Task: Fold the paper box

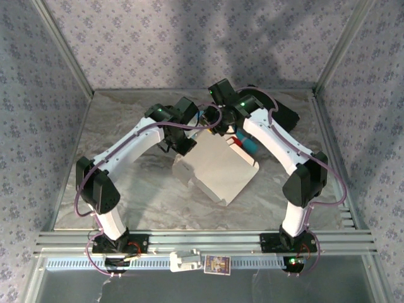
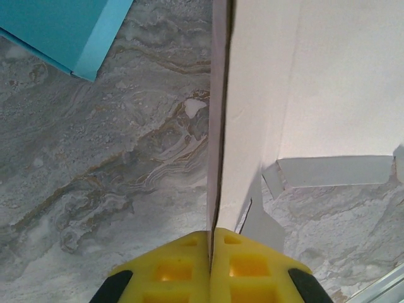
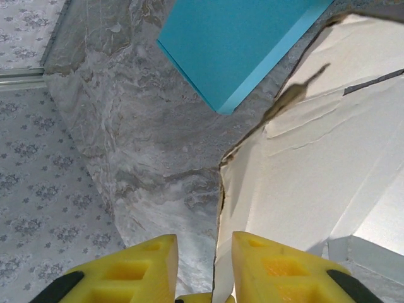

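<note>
The paper box [image 1: 221, 170] is a white cardboard piece, partly folded, in the middle of the marble table. My left gripper [image 1: 187, 141] is at its far left corner. In the left wrist view the left gripper [image 2: 211, 232] is shut on an upright white panel of the box [image 2: 303, 82], whose thin edge runs straight up from the yellow fingers [image 2: 170, 265]. My right gripper [image 1: 221, 129] is at the box's far edge. In the right wrist view the right gripper [image 3: 203, 243] stands open, with the torn-looking box edge [image 3: 315, 164] between its jaws, close to the right finger [image 3: 271, 259].
A teal flat object [image 1: 250, 145] lies just behind the box, beside a small red piece [image 1: 237, 140]; this teal object [image 3: 233, 44] is ahead of the right fingers. The table [image 1: 126, 189] is walled by patterned panels, with a metal rail along the near edge.
</note>
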Robot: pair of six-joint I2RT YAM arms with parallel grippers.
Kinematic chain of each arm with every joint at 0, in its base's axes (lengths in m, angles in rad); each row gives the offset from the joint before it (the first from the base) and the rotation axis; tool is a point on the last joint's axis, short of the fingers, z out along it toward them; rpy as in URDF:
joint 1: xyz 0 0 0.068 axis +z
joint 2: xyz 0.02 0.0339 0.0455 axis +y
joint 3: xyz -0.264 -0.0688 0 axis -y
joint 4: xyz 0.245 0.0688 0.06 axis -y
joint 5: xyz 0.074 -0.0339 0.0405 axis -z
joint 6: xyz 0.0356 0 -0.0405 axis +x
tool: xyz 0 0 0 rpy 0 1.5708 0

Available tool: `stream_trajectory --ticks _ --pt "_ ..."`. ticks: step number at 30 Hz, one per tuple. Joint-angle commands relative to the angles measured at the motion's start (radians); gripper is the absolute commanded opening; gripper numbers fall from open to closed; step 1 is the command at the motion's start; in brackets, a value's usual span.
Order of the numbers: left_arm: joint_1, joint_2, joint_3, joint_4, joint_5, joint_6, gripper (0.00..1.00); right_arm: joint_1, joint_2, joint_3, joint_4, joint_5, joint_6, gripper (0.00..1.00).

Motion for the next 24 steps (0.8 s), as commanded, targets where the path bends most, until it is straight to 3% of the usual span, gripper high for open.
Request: stream_trajectory --ticks 1,11,14,18,24 --pt "-0.008 0.006 0.056 0.027 -0.028 0.014 0.00 0.010 0.023 -0.005 -0.037 -0.035 0.010 0.28" --pt "-0.014 -0.017 0.039 0.059 -0.034 0.026 0.00 -0.004 -0.019 -0.138 0.002 -0.085 0.043 0.24" --pt "-0.014 -0.021 0.028 0.051 0.000 0.037 0.00 -0.040 -0.093 -0.199 0.059 -0.059 0.053 0.31" --pt "-0.014 -0.025 0.004 0.043 0.014 0.054 0.00 -0.069 -0.138 -0.229 0.110 -0.083 0.065 0.33" --pt "-0.014 -0.016 0.027 0.045 0.009 0.057 0.00 -0.034 -0.124 -0.252 0.132 -0.113 0.114 0.24"
